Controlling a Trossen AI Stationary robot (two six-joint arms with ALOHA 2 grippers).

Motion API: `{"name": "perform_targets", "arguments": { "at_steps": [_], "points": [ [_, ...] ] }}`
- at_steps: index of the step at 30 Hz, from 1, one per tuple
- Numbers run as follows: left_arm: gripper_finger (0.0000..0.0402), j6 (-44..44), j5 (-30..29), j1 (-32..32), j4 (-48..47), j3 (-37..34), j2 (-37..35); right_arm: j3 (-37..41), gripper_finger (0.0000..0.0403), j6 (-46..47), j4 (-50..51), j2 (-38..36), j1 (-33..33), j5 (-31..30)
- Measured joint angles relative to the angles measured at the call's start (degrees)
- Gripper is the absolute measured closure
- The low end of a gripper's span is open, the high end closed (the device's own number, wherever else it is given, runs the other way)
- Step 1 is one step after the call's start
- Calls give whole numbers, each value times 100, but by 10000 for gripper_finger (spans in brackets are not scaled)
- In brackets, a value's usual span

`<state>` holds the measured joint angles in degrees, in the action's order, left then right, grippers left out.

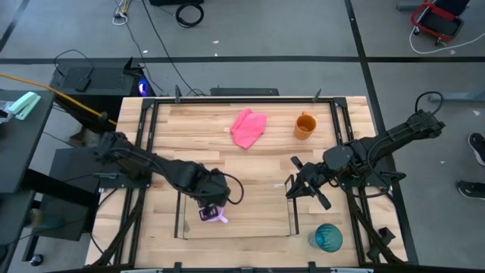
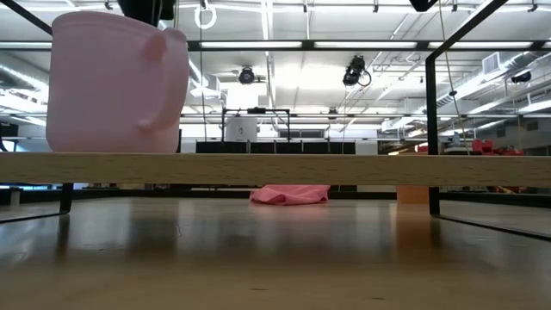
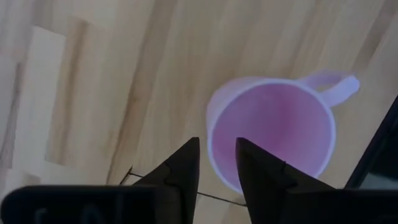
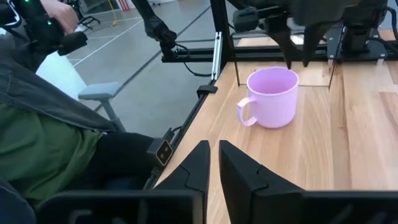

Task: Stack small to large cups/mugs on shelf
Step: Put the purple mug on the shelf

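Here we see the lilac mug [image 1: 215, 215] standing upright on the light wood base of the shelf [image 1: 250, 227], at the end of the shelf nearest the left arm, handle pointing away from that arm's wrist. The left gripper [image 1: 206, 203] hovers just above the mug, its two fingers [image 3: 180, 174] parted by a narrow gap and straddling the near rim without closing on it, so nothing is held. The right gripper [image 1: 301, 184] hangs over the table just beyond the other end of the shelf, and we see its fingers [image 4: 198, 163] slightly apart with nothing between them. The orange mug [image 1: 305, 125] stands on the tabletop [image 1: 250, 163] well behind the shelf, near the pink cloth [image 1: 248, 127]. The teal translucent cup [image 1: 328, 237] stands on the tabletop just off the shelf's right end, near the front edge. A seated person [image 4: 43, 143] shows beside the table in the right wrist view
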<state>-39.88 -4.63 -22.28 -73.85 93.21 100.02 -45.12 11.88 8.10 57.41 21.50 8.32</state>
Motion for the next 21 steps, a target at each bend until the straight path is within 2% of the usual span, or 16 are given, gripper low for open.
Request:
{"name": "perform_targets", "arguments": {
  "at_steps": [11,21],
  "points": [
    [271,-20,-28,33,-152,0,134,0,347,-2,115,0,-1,-44],
    [274,-21,-136,136,-355,0,339,2,347,24,186,-2,-1,-42]
  ]
}}
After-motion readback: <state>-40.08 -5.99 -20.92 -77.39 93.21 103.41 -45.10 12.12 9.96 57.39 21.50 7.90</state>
